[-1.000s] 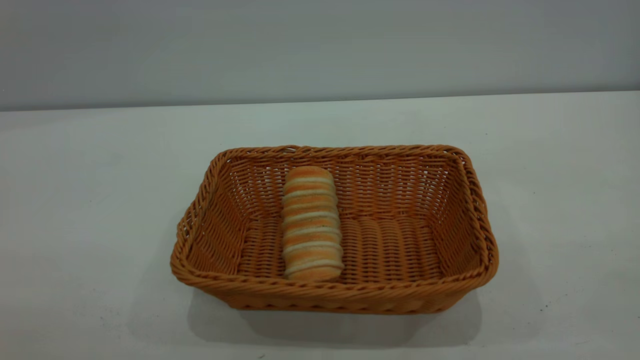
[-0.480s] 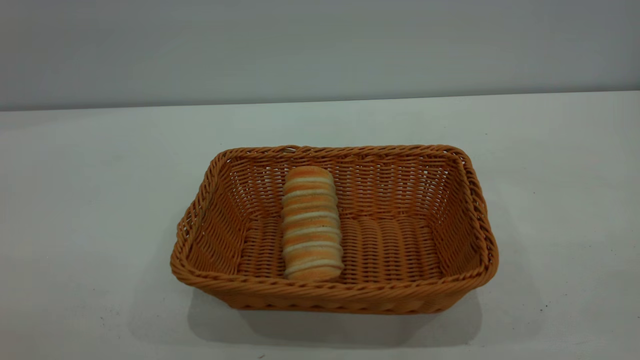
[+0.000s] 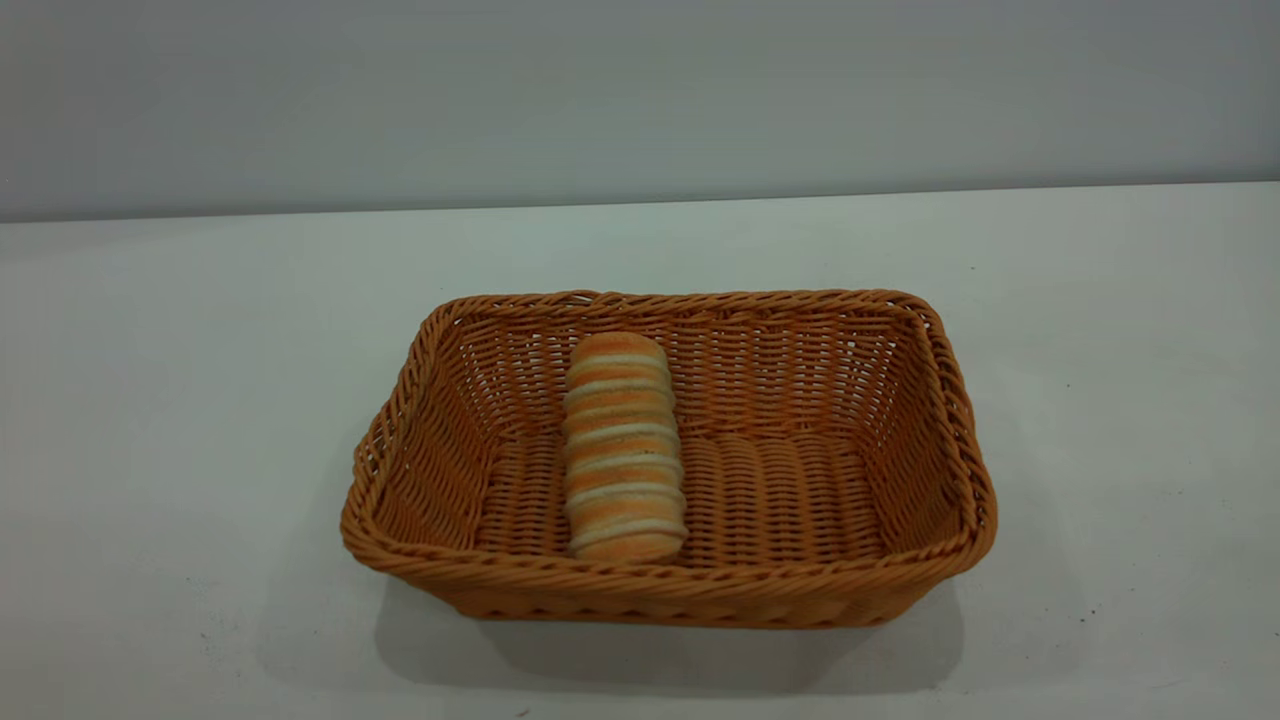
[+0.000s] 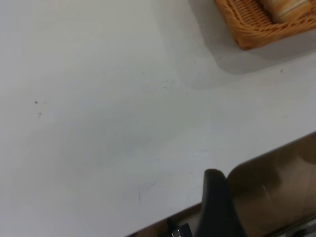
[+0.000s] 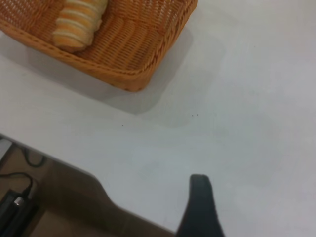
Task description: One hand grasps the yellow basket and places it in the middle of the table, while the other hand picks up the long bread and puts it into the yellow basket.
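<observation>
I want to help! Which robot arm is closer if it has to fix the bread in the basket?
Probably the right. Its wrist view shows the long bread and much of the yellow basket; the left wrist view catches only a basket corner and the bread's end. Both grippers sit back at the table edge, and the bread already lies inside.

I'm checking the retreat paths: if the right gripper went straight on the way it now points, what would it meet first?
Probably bare table. The one visible finger of the right gripper aims past the yellow basket, which sits off to one side; depth is unclear.
</observation>
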`<state>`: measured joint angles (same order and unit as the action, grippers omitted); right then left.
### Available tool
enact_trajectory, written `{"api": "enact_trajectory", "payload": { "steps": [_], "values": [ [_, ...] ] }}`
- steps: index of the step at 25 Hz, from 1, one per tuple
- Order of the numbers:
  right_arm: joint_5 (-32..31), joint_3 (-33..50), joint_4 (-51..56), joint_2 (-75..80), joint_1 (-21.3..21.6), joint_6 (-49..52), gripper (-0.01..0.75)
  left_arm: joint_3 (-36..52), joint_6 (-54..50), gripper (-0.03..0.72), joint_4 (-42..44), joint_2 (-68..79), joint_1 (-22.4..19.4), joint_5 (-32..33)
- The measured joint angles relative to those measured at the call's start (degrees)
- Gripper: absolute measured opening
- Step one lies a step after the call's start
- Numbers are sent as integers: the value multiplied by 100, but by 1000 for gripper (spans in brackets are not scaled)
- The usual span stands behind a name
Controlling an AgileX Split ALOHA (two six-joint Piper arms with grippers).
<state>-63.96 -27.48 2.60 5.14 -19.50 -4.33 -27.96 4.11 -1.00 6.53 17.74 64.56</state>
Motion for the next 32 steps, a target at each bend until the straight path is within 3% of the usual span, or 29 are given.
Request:
{"api": "enact_trajectory", "payload": {
  "steps": [4, 11, 16, 23, 32],
  "values": [
    [0, 0, 5, 0, 325, 0, 589, 0, 0, 563, -5, -64, -123, 0],
    [0, 0, 5, 0, 1541, 0, 589, 0, 9, 563, -5, -620, -1039, 7],
    [0, 0, 5, 0, 2096, 0, 589, 0, 16, 563, -17, -763, -1269, 36],
    [0, 0, 5, 0, 2093, 5, 589, 0, 28, 563, -23, -765, -1396, 40],
    [0, 0, 5, 0, 1728, 5, 589, 0, 28, 563, -23, -765, -1524, 47]
  ]
}}
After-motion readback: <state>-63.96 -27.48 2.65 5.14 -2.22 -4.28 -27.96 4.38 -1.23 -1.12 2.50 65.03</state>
